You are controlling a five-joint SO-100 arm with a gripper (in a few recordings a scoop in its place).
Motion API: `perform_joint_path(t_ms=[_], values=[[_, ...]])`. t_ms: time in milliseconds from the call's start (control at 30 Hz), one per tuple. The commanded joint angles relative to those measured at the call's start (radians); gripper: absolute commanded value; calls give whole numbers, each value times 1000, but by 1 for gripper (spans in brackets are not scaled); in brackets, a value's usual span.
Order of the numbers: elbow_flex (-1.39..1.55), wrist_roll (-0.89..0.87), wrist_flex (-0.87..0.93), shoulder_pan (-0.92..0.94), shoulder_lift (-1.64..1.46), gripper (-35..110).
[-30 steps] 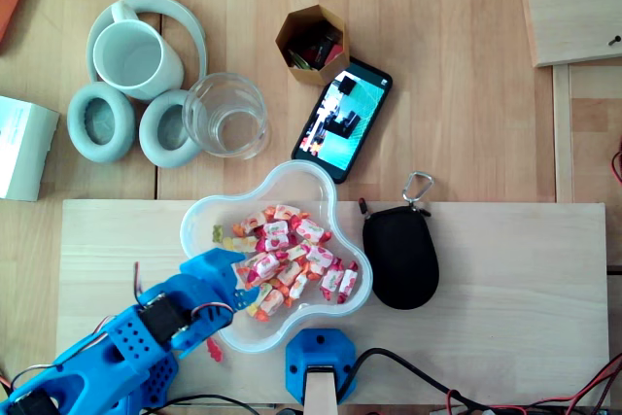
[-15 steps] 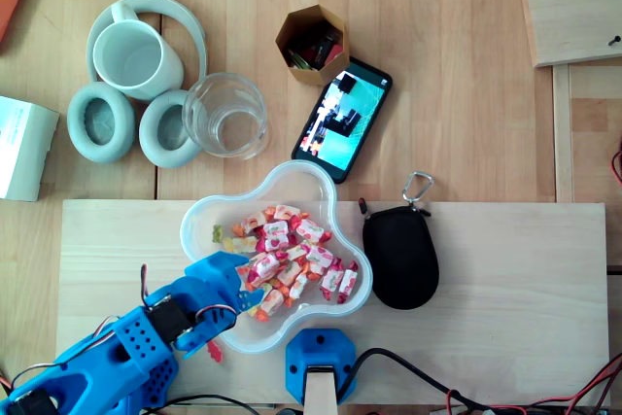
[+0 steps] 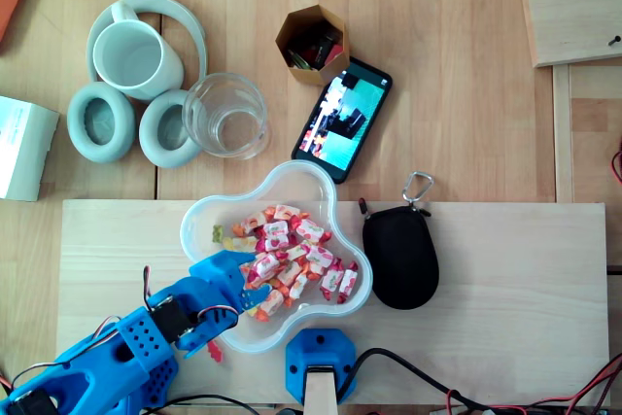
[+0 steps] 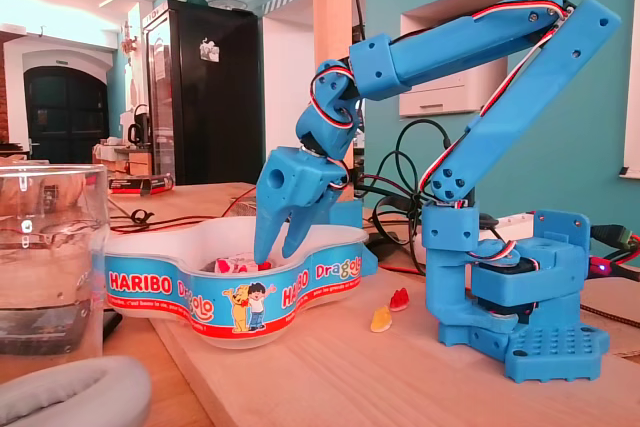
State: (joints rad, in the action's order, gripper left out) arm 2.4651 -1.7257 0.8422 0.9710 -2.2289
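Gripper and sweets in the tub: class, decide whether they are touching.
Cannot tell. In the overhead view the gripper overlaps the sweets; in the fixed view the tub wall hides its fingertips.

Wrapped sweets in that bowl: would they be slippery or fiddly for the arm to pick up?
Probably fiddly: the wrapped sweets are small, lie loosely heaped, and would likely shift when the open end effector pushes in. Their glossy wrappers look slick and may crinkle. They seem light, so the bowl probably won't tip.

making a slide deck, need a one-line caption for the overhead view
Blue gripper open inside a clear bowl of wrapped sweets, with a black pouch, phone and glass nearby.
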Motion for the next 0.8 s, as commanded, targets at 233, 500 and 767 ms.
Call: perform_joint_path(t_ms=[233, 500, 767], values=[[35, -12, -67, 5, -14, 22], [20, -6, -71, 3, 40, 22], [-115, 9, -71, 0, 218, 22]])
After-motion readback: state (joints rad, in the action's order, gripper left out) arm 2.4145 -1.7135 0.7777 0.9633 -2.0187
